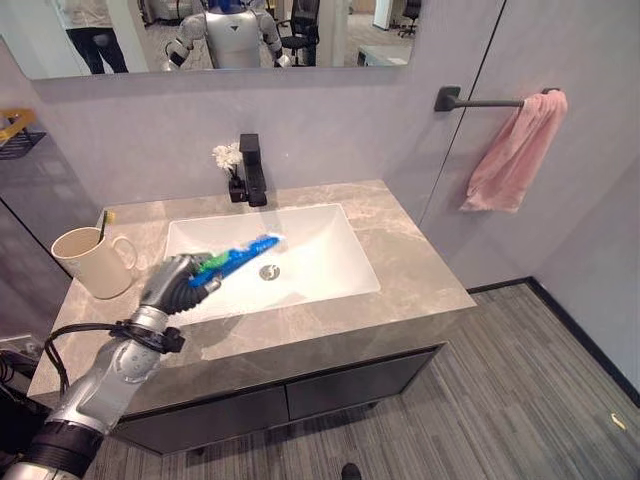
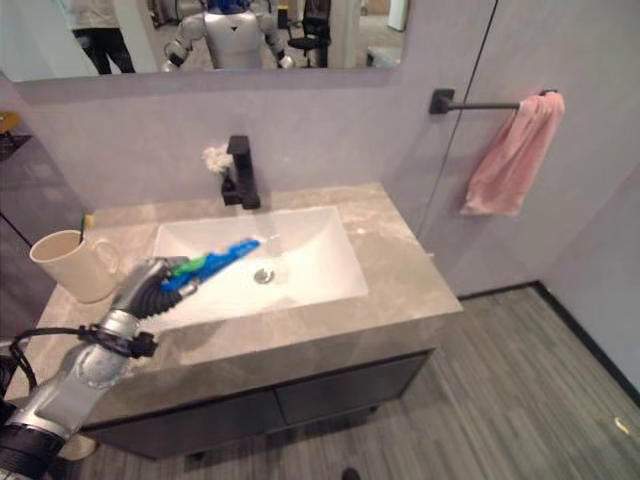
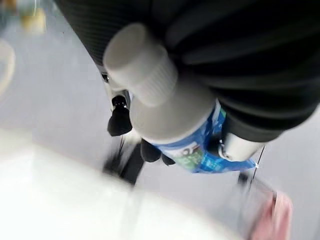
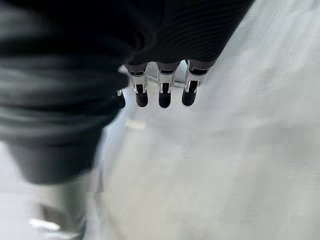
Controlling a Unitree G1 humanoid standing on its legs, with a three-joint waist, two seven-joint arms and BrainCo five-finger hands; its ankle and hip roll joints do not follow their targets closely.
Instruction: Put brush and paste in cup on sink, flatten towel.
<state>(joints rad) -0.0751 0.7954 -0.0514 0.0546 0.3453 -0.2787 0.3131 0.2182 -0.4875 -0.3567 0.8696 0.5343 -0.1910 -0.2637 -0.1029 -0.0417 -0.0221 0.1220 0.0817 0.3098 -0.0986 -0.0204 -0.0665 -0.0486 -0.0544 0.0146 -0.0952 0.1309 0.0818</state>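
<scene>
Left eye view: seen from above, a grey marble counter (image 1: 400, 262) with a white sink (image 1: 300, 245) set into it, a black faucet (image 1: 251, 170) behind the basin against a grey wall, a mirror (image 1: 200, 30) above, grey plank floor (image 1: 540, 390) to the right. Hung bunched from a black wall rail (image 1: 480, 102), a pink towel (image 1: 515, 150). Stood at the counter's left end, a cream cup (image 1: 88, 260) with a toothbrush (image 1: 104, 226) upright inside. Held over the basin's left edge, a blue toothpaste tube (image 1: 235, 256), slanting toward the drain, its near end wrapped by the curled fingers (image 1: 200, 285) of the left hand (image 1: 172, 283).

Right eye view: same scene, tube well apart from the cup.

Left wrist view: clamped between the dark-tipped fingers and the ribbed cover, the tube with its white cap (image 3: 140, 57) toward the camera; label print too blurred to read.

Right wrist view: hung loose and straight, grasping nothing, the right hand (image 4: 160, 87) over a pale blurred surface.
</scene>
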